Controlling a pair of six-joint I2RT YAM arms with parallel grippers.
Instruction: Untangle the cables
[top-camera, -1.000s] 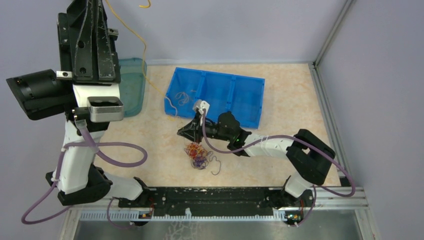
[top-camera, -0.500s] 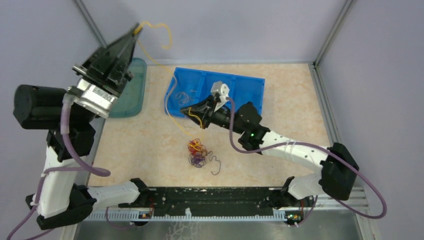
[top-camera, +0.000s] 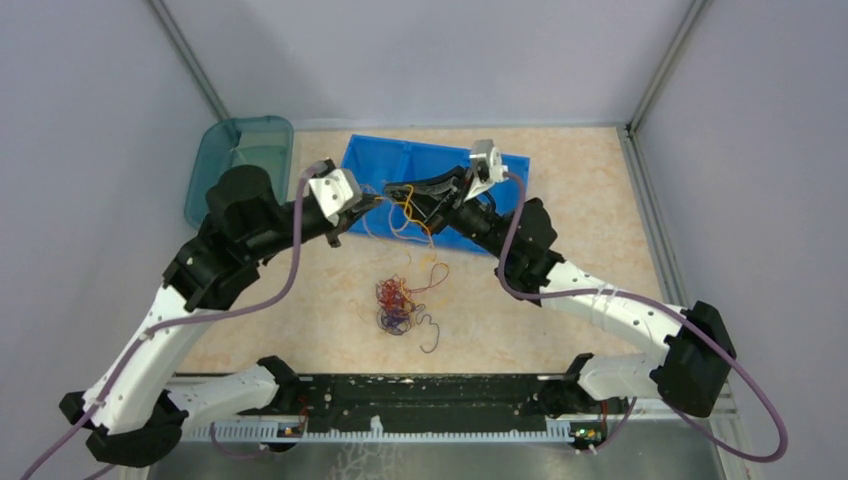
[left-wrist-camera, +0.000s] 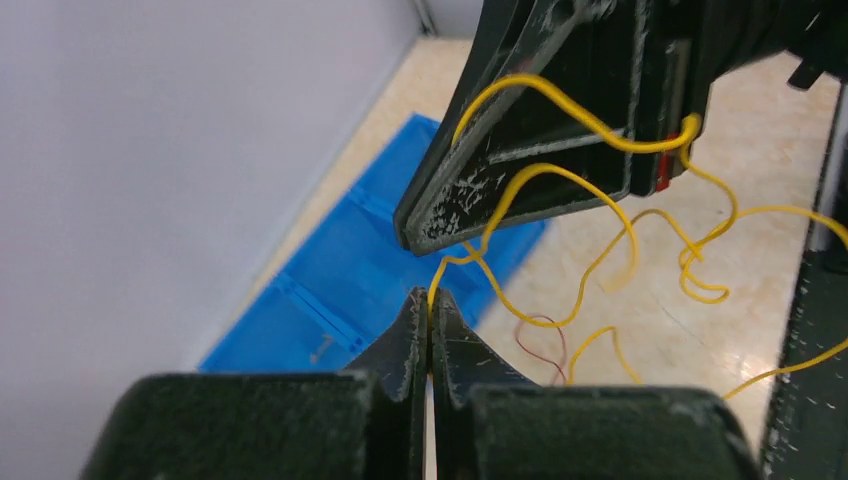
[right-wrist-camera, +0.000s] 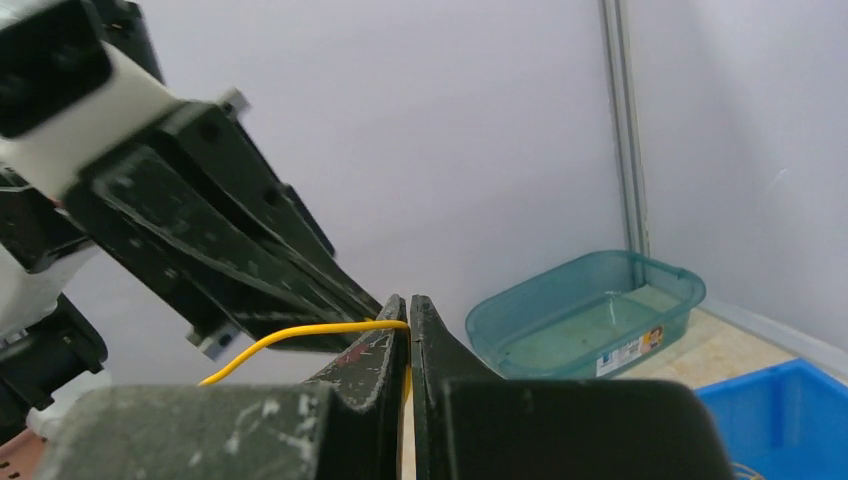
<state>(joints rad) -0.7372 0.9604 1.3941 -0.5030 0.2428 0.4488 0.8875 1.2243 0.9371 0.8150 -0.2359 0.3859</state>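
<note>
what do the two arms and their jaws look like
Both the left arm and right arm have white links with black joint housings, and a thick lilac cable loops loosely along each. A pale grey camera block sits at each wrist. The jaws are black, narrow and wedge-shaped, their paint scuffed with white scratches.

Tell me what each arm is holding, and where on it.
The left gripper and right gripper each pinch a yellow cable between their fingers, close together along it; the rest dangles loose.
</note>
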